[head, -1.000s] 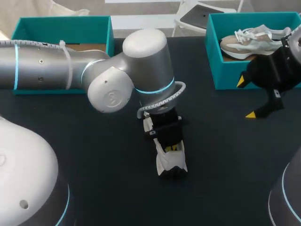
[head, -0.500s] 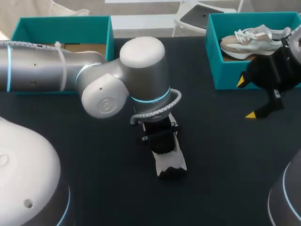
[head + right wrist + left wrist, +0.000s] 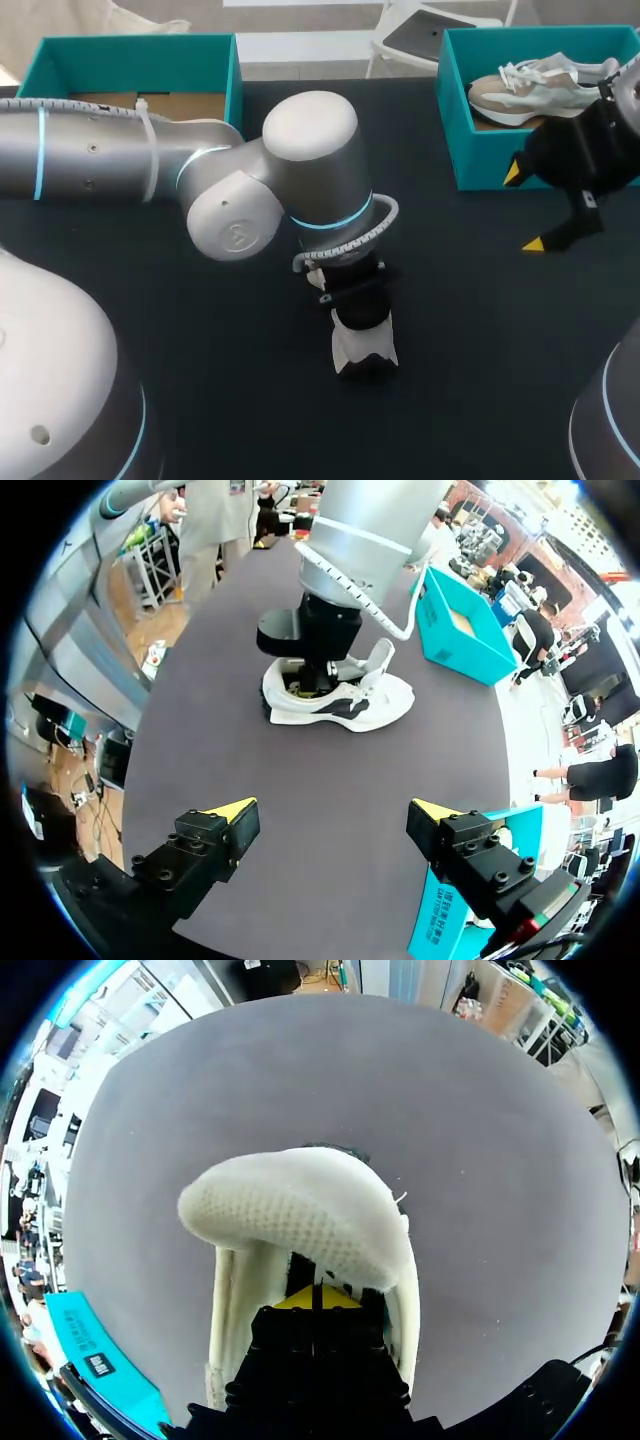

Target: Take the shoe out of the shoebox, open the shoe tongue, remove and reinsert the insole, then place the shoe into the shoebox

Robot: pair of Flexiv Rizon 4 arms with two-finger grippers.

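A white shoe (image 3: 365, 350) with a dark side stripe lies on the black table (image 3: 200, 330) near the middle. My left gripper (image 3: 318, 1298) is down inside the shoe's opening, its yellow tips pressed together, shut. Whether anything thin lies between them is hidden. The shoe's padded white tongue arches just ahead of the tips. In the right wrist view the shoe (image 3: 345, 702) has its tongue (image 3: 378, 660) raised, with my left gripper (image 3: 300, 680) in its heel end. My right gripper (image 3: 523, 208) hangs open and empty in front of the right shoebox (image 3: 500, 165).
The right teal shoebox holds a second, beige and white shoe (image 3: 530, 85). Another teal shoebox (image 3: 135, 60) stands at the back left, behind my left arm (image 3: 100, 150). Bare table lies between the shoe and my right gripper (image 3: 333, 810).
My left arm's wrist swung a little left and then back right over the shoe, and its yellow tips sank out of the head view. The shoe and right arm stayed put.
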